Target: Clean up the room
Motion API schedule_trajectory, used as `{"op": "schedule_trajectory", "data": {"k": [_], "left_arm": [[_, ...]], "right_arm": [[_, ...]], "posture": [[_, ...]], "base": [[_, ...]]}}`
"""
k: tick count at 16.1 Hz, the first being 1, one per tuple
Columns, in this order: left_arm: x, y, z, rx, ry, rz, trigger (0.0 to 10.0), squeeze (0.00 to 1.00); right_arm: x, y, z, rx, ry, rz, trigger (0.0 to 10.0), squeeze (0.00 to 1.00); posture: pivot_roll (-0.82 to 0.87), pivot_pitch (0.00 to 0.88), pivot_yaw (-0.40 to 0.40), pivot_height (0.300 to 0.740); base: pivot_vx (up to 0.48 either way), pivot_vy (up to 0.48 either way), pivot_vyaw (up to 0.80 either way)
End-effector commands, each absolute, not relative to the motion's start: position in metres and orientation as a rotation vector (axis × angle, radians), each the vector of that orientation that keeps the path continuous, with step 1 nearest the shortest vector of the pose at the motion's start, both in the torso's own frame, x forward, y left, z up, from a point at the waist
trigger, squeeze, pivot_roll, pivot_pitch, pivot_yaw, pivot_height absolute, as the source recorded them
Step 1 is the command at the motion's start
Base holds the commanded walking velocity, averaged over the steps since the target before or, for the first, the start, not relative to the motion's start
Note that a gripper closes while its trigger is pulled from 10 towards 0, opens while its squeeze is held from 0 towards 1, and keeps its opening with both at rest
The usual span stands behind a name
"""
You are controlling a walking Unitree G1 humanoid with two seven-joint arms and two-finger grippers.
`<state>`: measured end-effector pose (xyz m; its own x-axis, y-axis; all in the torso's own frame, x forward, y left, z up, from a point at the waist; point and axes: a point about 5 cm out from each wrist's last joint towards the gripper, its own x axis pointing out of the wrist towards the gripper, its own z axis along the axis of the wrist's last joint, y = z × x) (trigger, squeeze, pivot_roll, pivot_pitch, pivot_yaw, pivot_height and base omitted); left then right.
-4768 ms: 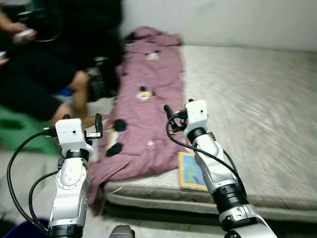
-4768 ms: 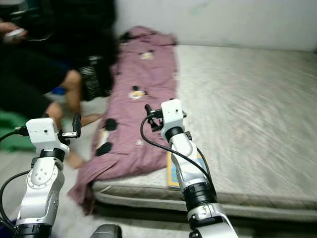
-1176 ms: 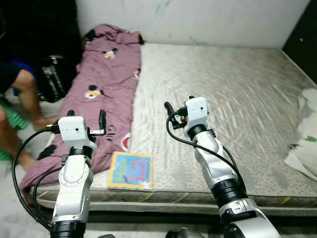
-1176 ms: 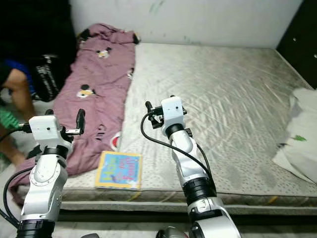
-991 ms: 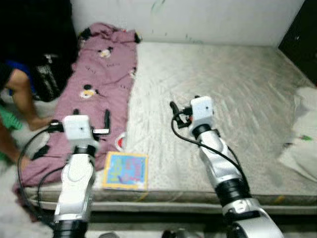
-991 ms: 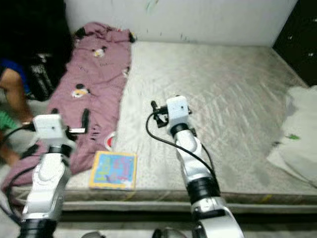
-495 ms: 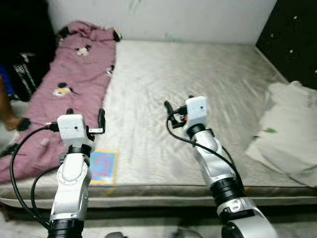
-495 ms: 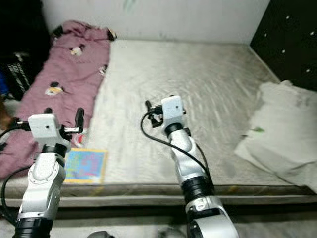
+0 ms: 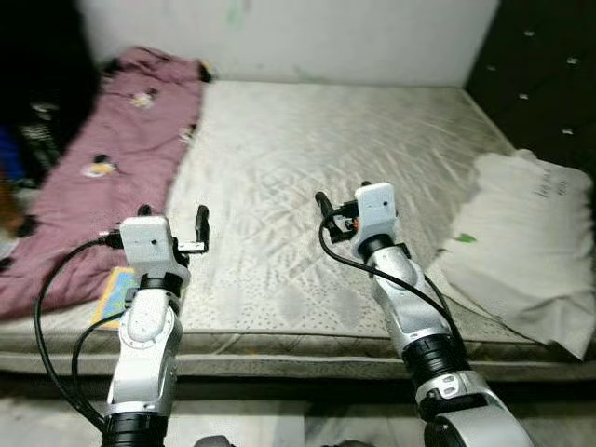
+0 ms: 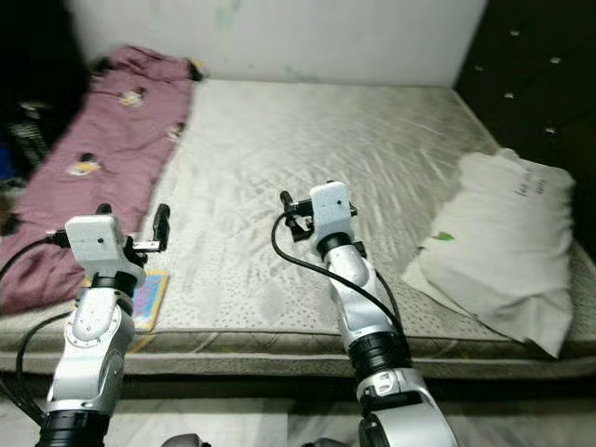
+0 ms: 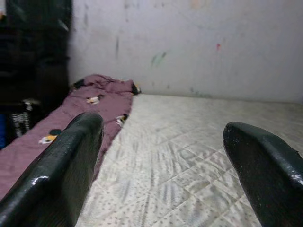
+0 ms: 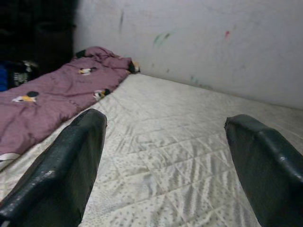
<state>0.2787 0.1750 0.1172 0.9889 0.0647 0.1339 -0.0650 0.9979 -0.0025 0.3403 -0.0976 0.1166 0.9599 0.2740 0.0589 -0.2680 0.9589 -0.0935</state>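
A bare grey quilted mattress [image 9: 307, 140] lies low before me. A purple blanket [image 9: 102, 158] with cartoon mouse prints runs along its left side. A white pillow [image 9: 521, 233] rests at its right edge. A colourful book [image 10: 149, 296] lies at the front left corner, partly hidden behind my left arm. My left gripper [image 9: 172, 216] is raised over the front left of the mattress, open and holding nothing. My right gripper [image 9: 345, 197] hovers over the middle front, also open and holding nothing. In the wrist views both pairs of fingers [image 11: 61, 175] [image 12: 61, 170] stand wide apart.
A pale wall [image 9: 307, 37] runs behind the mattress. A dark studded panel [image 9: 549, 84] stands at the right behind the pillow. Dark blurred shapes [image 9: 33, 121] sit at the left edge beside the blanket. The floor [image 9: 279, 424] shows below the mattress front.
The camera has swung right: blanket and book slid to the left of the picture and the white pillow came fully into view. Both grippers stay open and raised.
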Motion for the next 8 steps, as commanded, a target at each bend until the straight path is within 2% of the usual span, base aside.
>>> {"op": "schedule_trajectory", "data": {"k": [1,2,8], "left_arm": [[0.2784,0.1759,0.1196,0.001,-0.15,0.058,10.0,0.0],[0.2783,0.1754,0.12,0.001,-0.152,0.054,10.0,0.0],[0.2794,0.1753,0.121,-0.001,-0.158,0.049,10.0,0.0]], "right_arm": [[0.3423,-0.0939,0.121,-0.087,-0.086,0.288,10.0,0.0],[0.3424,-0.0938,0.121,-0.088,-0.086,0.288,10.0,0.0],[0.3437,-0.0937,0.1216,-0.087,-0.088,0.283,10.0,0.0]], "posture": [[0.07,0.0,-0.029,0.74],[0.07,0.0,-0.029,0.74],[0.07,0.0,-0.026,0.74]], "base": [[0.0,0.0,0.0],[0.0,0.0,0.0],[0.276,0.0,0.0]]}}
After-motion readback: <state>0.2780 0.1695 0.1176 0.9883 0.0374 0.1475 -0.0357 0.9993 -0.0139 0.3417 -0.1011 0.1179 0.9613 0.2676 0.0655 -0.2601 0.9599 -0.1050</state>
